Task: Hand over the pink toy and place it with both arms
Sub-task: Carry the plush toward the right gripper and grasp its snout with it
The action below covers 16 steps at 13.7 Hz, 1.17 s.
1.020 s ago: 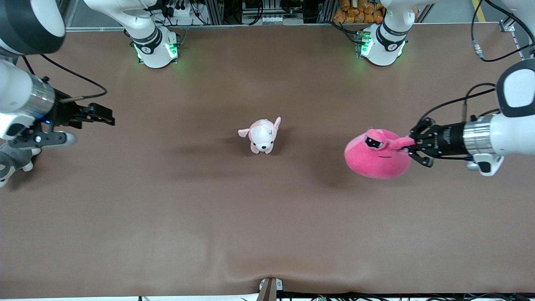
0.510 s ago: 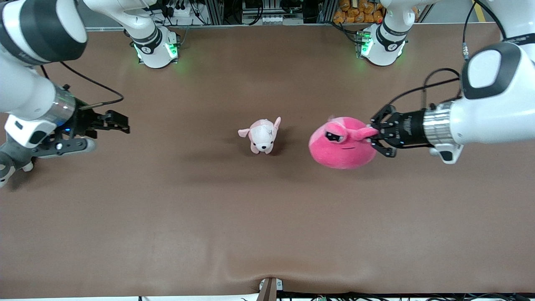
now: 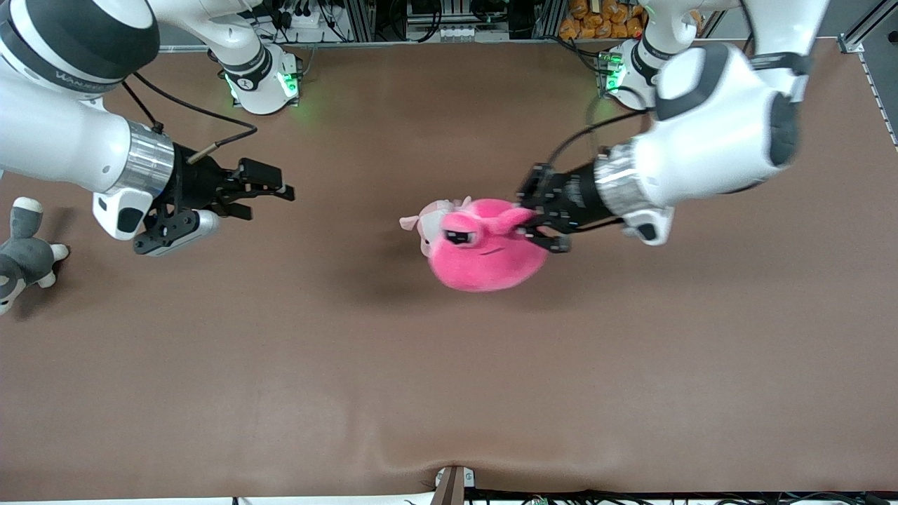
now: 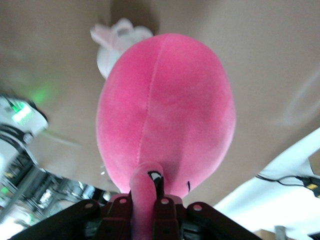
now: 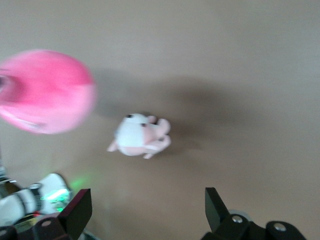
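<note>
A: Pink toy [image 3: 487, 254] is the largest item in play. It hangs in the air over the middle of the table [image 3: 449, 393], partly covering the small pale puppy plush [image 3: 425, 226] that sits on the mat below it.

B: Holder?

A: Left gripper [image 3: 537, 219], reaching in from the left arm's end. In the left wrist view its fingers [image 4: 165, 207] are clamped on a narrow protruding part of the toy [image 4: 165, 110], and the round body dangles free of them.

B: Right gripper?

A: Right gripper [image 3: 270, 189] is over bare mat toward the right arm's end, well apart from the toy. Its fingers [image 5: 75, 212] are spread wide with nothing between them; its wrist view shows toy [image 5: 45, 90] and puppy [image 5: 140, 135] ahead.

B: Step in hand?

A: My reading: carry to the meeting point, handover not yet made.

B: Next move calls for?

A: Judgement: the right gripper closes the gap and bites the body or a free lobe, clear of the left fingers. The left should release only once that grip is firm. Soft plush sags, so a shallow pinch could slip.

B: Smaller notes?

A: Grey-and-white plush [image 3: 21, 259] lies at the table edge by the right arm, uninvolved.
</note>
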Tool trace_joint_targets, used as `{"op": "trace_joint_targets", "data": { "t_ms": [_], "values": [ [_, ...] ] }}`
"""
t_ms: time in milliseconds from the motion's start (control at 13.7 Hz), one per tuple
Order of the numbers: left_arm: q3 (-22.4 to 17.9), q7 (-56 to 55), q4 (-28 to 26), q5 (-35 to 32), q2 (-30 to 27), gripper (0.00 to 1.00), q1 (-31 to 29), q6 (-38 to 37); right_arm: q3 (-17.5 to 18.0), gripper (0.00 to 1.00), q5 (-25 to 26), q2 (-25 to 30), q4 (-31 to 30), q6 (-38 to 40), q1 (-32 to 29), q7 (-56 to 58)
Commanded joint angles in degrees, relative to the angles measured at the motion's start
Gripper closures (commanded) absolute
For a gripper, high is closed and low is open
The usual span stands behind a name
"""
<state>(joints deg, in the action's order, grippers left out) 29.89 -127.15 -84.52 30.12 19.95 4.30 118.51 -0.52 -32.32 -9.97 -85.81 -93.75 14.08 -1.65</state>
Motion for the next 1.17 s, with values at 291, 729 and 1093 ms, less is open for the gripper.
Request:
{"op": "trace_joint_targets", "data": {
  "t_ms": [291, 729, 1093],
  "values": [
    [-0.45, -9.78, 1.03, 0.46, 5.97, 1.00, 11.42, 18.49, -0.54, 0.00, -2.66, -1.89, 1.35, -8.73, 7.45, 0.77],
    [-3.78, -10.67, 0.76, -0.94, 8.17, 1.00, 20.02, 25.80, -0.62, 0.00, -1.78, -4.79, 1.44, -12.50, 7.37, 0.86],
    [-8.27, -11.46, 0.94, -1.12, 7.82, 1.00, 25.32, 26.16, -0.80, 0.00, 4.70, -6.12, 1.17, -12.60, 6.84, 0.77]
  ]
}}
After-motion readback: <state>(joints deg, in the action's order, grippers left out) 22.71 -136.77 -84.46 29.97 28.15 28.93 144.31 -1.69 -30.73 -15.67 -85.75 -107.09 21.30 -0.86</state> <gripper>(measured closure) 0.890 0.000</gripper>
